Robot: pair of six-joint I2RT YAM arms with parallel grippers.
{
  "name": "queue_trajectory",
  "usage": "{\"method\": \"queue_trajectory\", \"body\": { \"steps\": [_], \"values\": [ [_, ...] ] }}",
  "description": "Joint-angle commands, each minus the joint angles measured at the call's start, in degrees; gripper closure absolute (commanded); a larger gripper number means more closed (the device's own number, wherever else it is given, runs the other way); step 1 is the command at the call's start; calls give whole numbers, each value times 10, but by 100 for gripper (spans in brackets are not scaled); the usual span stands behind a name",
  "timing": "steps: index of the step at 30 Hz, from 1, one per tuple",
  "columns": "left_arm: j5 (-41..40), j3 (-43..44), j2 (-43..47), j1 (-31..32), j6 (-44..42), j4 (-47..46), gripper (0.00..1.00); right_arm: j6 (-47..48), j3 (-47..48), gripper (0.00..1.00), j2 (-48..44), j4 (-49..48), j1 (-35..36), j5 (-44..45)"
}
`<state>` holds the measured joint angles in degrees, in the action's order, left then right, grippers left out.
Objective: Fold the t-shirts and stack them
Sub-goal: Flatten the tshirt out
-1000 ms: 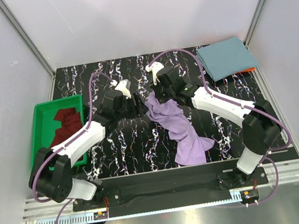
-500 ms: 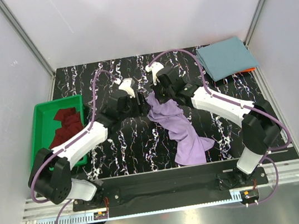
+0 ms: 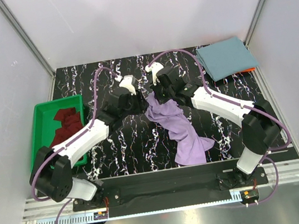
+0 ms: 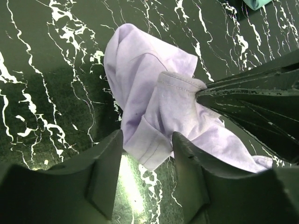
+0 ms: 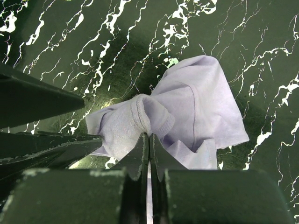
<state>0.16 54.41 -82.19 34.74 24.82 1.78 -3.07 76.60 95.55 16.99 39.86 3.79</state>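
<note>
Pinching the lavender t-shirt (image 3: 182,132) at centre frame: right gripper (image 5: 148,136).
Left gripper (image 4: 147,140) spread beside it; teal t-shirt (image 3: 225,58) upper right, green tray (image 3: 36,116) left.

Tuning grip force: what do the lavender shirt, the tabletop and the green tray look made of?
Lavender shirt: soft matte knit, likely cotton jersey, judging by the stitched hems and limp folds.
Tabletop: hard, glossy black surface with white veining. It looks like marble but could be laminate, and it shows glare.
Green tray: smooth moulded plastic, judging by the even colour and raised rim.

One lavender t-shirt (image 3: 180,130), one teal-blue t-shirt (image 3: 225,58), one maroon t-shirt (image 3: 65,124), one green tray (image 3: 58,102)
</note>
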Motion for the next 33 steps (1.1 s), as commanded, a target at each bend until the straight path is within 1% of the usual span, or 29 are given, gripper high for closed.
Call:
{"method": "queue_trajectory", "body": {
  "steps": [1,4,7,8,10,11,13,17,20,25,27,28,29,30,32,33],
  "values": [
    [-17,27,2,4,-13,-6,54,-4,23,100,0,-24,-3,-2],
    [-20,24,5,4,-12,1,59,-5,23,100,2,-23,-3,-2],
    [-18,21,9,4,-8,6,68,-6,23,100,2,-24,-3,-4],
    [-18,22,10,4,-7,6,75,-5,23,100,1,-23,-4,-4],
    [-20,24,10,4,-7,12,82,-6,24,100,3,-24,-3,-4],
    [-22,26,11,4,-6,15,90,-6,24,100,3,-24,-3,-3],
    [-30,30,9,4,-4,25,99,-6,24,100,3,-23,-3,2],
    [-61,38,13,4,3,53,100,-2,24,100,-2,-18,-5,18],
    [-108,40,28,-2,2,85,100,1,24,100,-11,-8,-17,36],
    [-112,34,71,-39,18,124,100,6,32,100,-28,-5,-37,45],
    [-123,37,88,-57,28,159,100,8,42,100,-26,-3,-49,46],
    [-132,41,92,-64,46,176,100,10,61,100,-24,-1,-54,46],
    [-145,46,97,-72,58,217,100,13,72,100,-15,1,-64,46],
    [-158,53,110,-89,67,233,100,17,97,100,-5,4,-70,47],
    [-178,64,121,-102,78,264,100,21,128,100,9,6,-79,49],
    [-202,75,124,-117,86,319,100,23,145,100,17,10,-89,49]
  ]
}}
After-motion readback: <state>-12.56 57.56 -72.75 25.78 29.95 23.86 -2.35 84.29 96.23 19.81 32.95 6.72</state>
